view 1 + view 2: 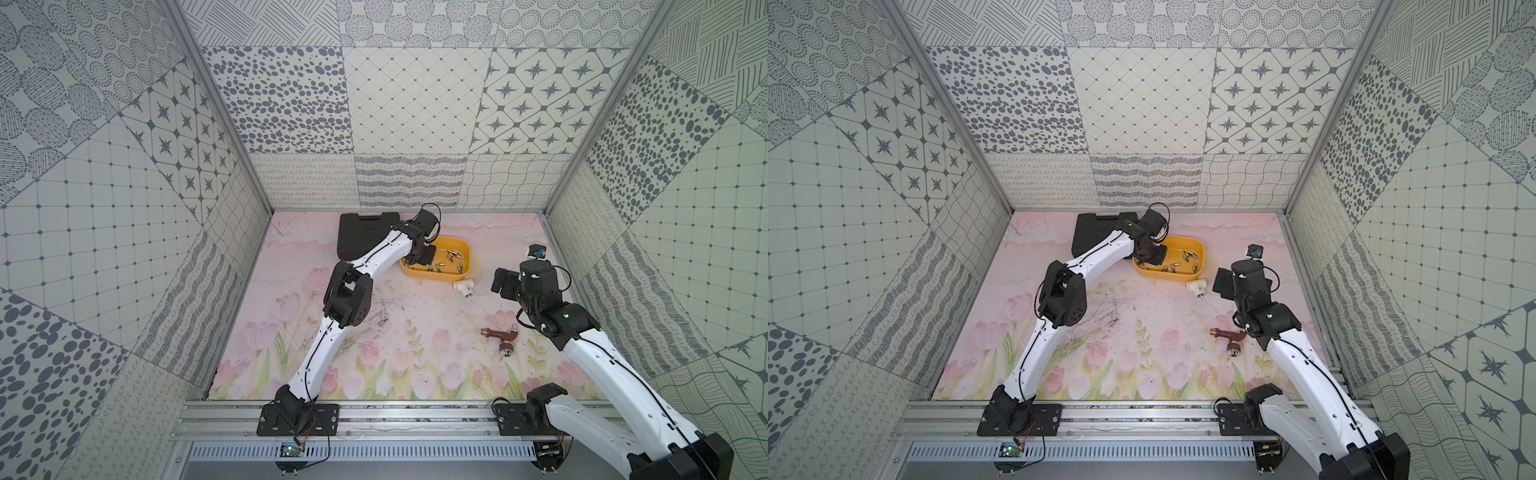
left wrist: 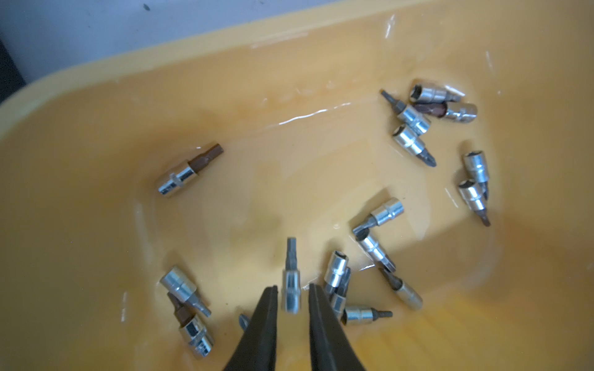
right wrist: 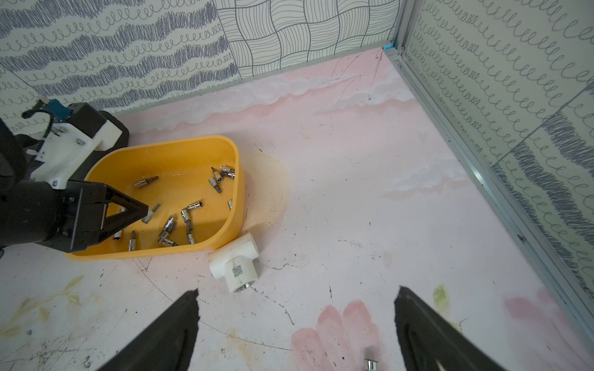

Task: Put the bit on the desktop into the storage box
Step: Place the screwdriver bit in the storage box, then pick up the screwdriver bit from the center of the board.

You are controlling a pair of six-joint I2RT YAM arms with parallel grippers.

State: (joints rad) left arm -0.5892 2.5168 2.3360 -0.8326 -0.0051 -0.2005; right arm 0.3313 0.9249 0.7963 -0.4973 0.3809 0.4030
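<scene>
The yellow storage box [image 1: 467, 254] [image 1: 1202, 254] stands at the back of the desktop with several silver bits lying in it. My left gripper [image 2: 292, 287] [image 1: 415, 259] hangs inside the storage box [image 2: 96, 112], jaws a little open. One bit [image 2: 291, 282] sits blurred between the tips, with a thin gap on each side. My right gripper [image 3: 297, 289] [image 1: 500, 282] is wide open above the bare desktop to the right of the box [image 3: 193, 139], holding nothing. The metal end of a tap shows at the edge of the right wrist view.
A black ribbed case [image 1: 361, 232] lies left of the box behind the left arm. A white T pipe fitting [image 1: 464, 287] [image 3: 236, 263] rests against the box's front right corner. A brown tap [image 1: 500, 336] lies near the right arm. Patterned walls enclose three sides.
</scene>
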